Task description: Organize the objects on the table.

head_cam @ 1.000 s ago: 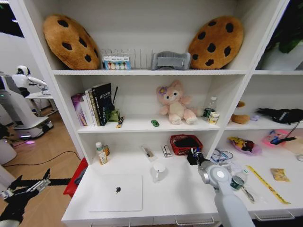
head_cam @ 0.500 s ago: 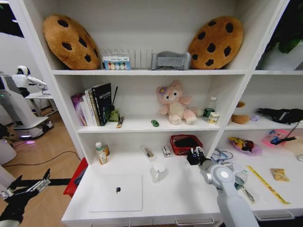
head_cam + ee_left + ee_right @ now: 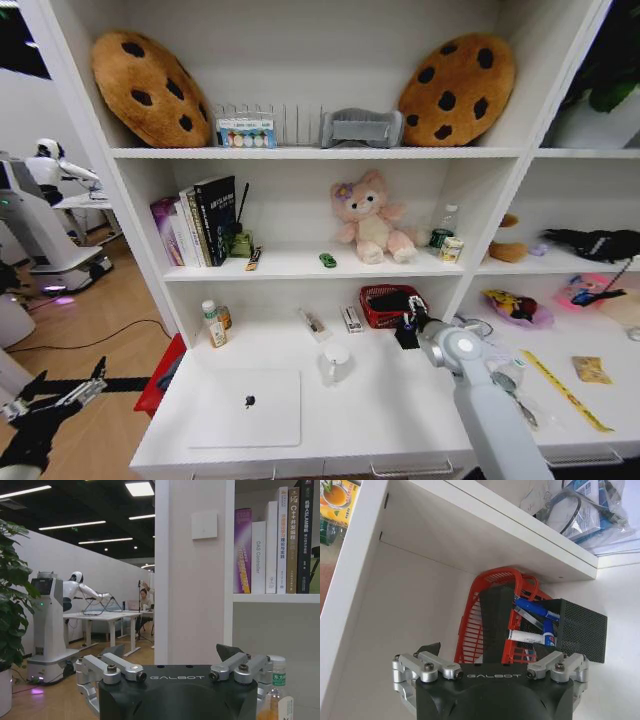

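Right wrist view had the black mesh pen cup (image 3: pixel 580 629) standing just ahead of the right gripper (image 3: pixel 490 630), upright so that its mouth faced up and its long axis ran roughly across the line of approach. Blue-and-white pens and markers (image 3: pixel 532 622) stuck out of that mouth toward one dark finger (image 3: pixel 496 615), which stood almost touching them. The jaws were spread apart and held nothing. Behind the cup sat a red wire basket (image 3: pixel 492 605), close against it, under the white shelf.

From the head view, the right gripper (image 3: pixel 408 310) hung over the back of the long white desk (image 3: pixel 380 420), beside the red basket (image 3: pixel 375 300) and right at the pen cup (image 3: pixel 405 338). That arm was plainly the nearer one. The left gripper (image 3: pixel 60 395) was parked low off the desk's left end, well apart from everything on it, fingers splayed and empty.

My judgement: the grasp turned on the pens, since they lay between the fingers and the rim. The silver Apple laptop (image 3: pixel 248 408) and white mug (image 3: pixel 335 362) rested untouched toward the front.
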